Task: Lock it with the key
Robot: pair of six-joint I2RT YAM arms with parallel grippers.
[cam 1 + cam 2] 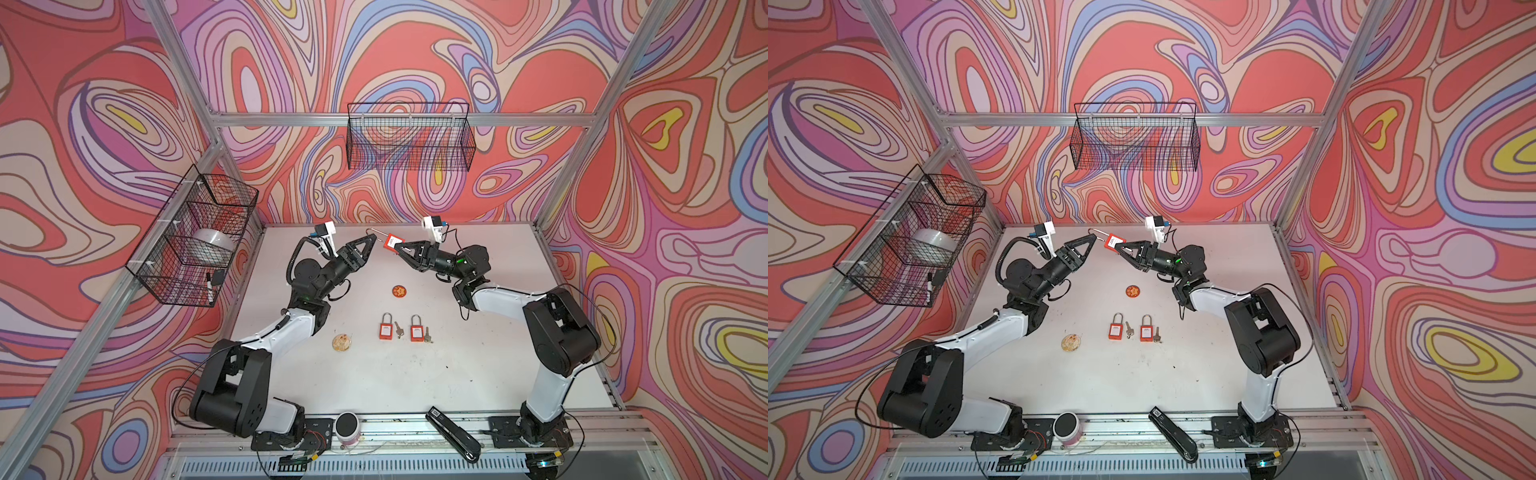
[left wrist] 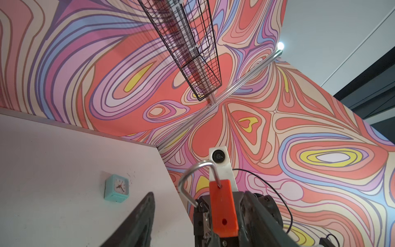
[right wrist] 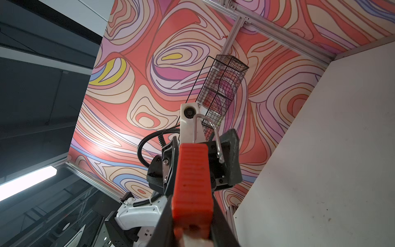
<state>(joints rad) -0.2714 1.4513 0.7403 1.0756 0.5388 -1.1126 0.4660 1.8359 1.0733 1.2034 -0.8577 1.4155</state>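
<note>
Right wrist view: padlock [image 3: 192, 181] is clamped by its body in the right end effector [image 1: 398, 248], held off the counter [image 1: 415, 374] near the back wall. Shackle [image 3: 216, 139] stands open, its free end off to one side of the body, not over its hole. Left end effector [image 1: 373, 240] stands wide, one finger either side of the shackle, gripping nothing. I see no key in this padlock. Two keys [image 1: 398, 329] [image 1: 427, 333] lie by the spare padlocks [image 1: 386, 331] [image 1: 417, 332] mid-counter.

Risks, my judgement:
- If I press the shackle before squaring it, the leg lands on the body's top and levers the padlock askew in the right grip.
- That hold on smooth plastic may slip and drop the padlock.
- Closing the left off-centre would knock the shackle wider.
</note>
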